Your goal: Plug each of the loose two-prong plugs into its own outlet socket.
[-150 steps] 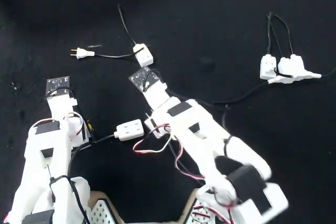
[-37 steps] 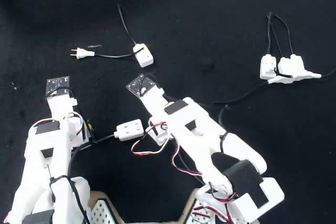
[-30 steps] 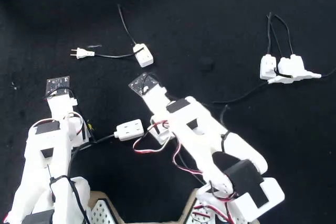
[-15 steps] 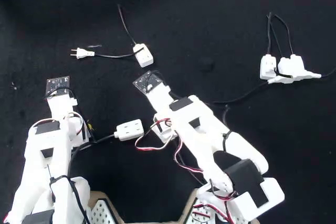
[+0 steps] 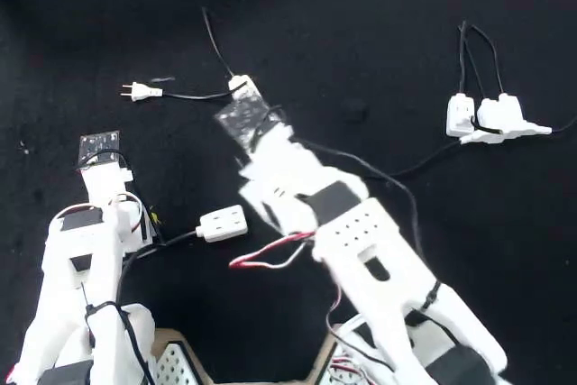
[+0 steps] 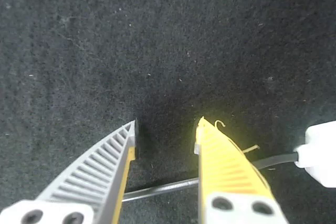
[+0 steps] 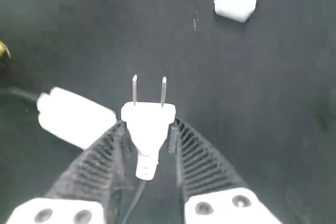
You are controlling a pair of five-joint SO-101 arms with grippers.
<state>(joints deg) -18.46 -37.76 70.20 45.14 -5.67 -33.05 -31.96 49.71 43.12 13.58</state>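
No legible text, no labels, no numbers

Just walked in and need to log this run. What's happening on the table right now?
The right gripper is clamped on a white plug, prongs pointing ahead, beside a white socket just left of the middle of the table. The prongs are not in yet. The left gripper sits open, low over a black cable. A second plug lies loose on the far left.

Lit evenly from above. Casts soft, dark shadow on black cloth [image 6: 157, 24] between and just ahead of left gripper [image 6: 166, 124] fingertips. Renders plug [image 7: 148, 119] between right gripper [image 7: 147, 125] fingers bright, near-glaring white against dim surroundings.
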